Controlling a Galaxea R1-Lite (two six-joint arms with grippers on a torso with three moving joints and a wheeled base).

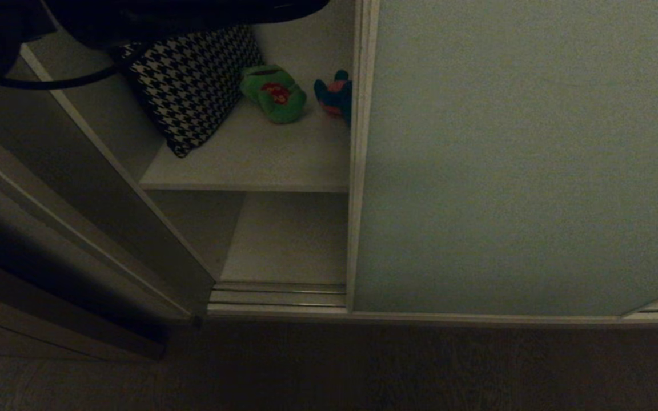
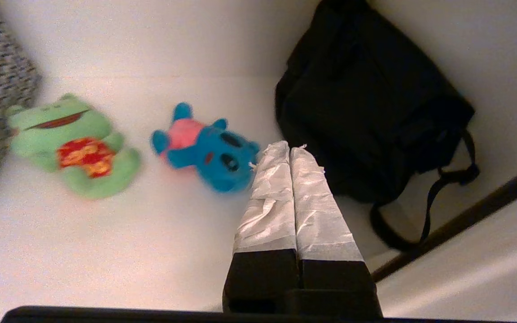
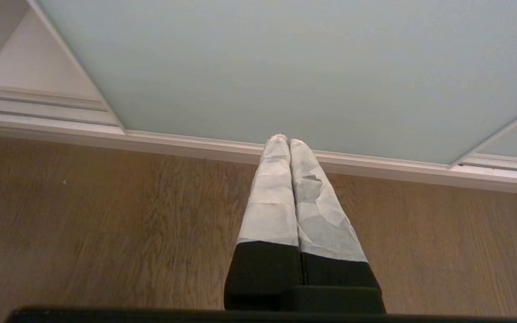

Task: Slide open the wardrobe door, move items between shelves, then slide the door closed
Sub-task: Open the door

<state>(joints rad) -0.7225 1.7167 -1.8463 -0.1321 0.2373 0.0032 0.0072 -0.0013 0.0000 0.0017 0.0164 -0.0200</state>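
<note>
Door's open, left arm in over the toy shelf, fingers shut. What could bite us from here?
1. The left gripper is shut beside the blue plush; reaching in closed may shove it toward the black bag.
2. The bag strap loops nearby and could snag the fingers.
3. In the head view the sliding door half hides the blue plush, so aiming rests on the wrist view.

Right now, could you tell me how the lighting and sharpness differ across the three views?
Head view: dim, the pale grey-green sliding door panel murky, the floor near black. Left wrist view: bright and warm, but the green plush toy with a red spot and the blue plush toy with a pink patch are smeared. Right wrist view: evenly lit and sharp.
</note>
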